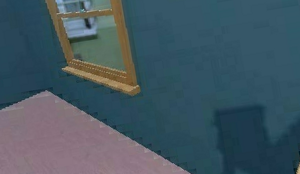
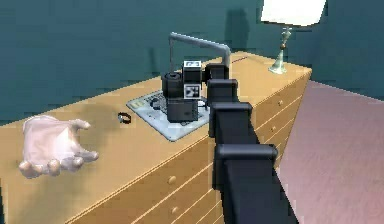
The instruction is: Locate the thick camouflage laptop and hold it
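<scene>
The gripper (image 2: 180, 100) hangs at the end of one dark, square-sectioned arm (image 2: 235, 150), over the middle of the dresser top. I cannot tell whether it holds anything, for the laptop (image 2: 150, 110) lies right behind it: open, its base mottled pale grey, reaching near the dresser's (image 2: 110, 140) front edge. The thin grey edge of its raised lid rises just beyond. Beside the laptop sits one small dark ring (image 2: 125, 118); toward the left end lies one pale hand-shaped figure. At the far right end stands one lamp (image 2: 290, 25), white shade on a brass stem. The dresser is pale wood with knobbed drawers. Teal walls, pinkish carpet (image 1: 48, 153), two wood-framed windows (image 1: 93, 34).
</scene>
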{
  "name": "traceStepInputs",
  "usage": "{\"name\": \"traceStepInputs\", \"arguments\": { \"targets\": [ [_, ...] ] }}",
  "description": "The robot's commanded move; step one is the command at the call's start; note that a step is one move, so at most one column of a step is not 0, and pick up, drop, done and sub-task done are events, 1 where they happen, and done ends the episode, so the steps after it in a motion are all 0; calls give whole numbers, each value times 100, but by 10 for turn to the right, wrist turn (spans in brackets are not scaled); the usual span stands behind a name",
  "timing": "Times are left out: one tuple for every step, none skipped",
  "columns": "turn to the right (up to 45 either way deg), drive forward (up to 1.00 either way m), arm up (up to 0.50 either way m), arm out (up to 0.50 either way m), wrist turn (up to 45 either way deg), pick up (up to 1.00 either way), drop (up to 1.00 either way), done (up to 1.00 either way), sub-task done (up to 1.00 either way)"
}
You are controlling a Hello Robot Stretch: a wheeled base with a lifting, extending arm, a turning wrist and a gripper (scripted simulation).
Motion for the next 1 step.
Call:
{"name": "traceStepInputs", "arguments": {
  "targets": [
    [0, 0, -12, 0, 0, 0, 0, 0, 0]
  ]
}}
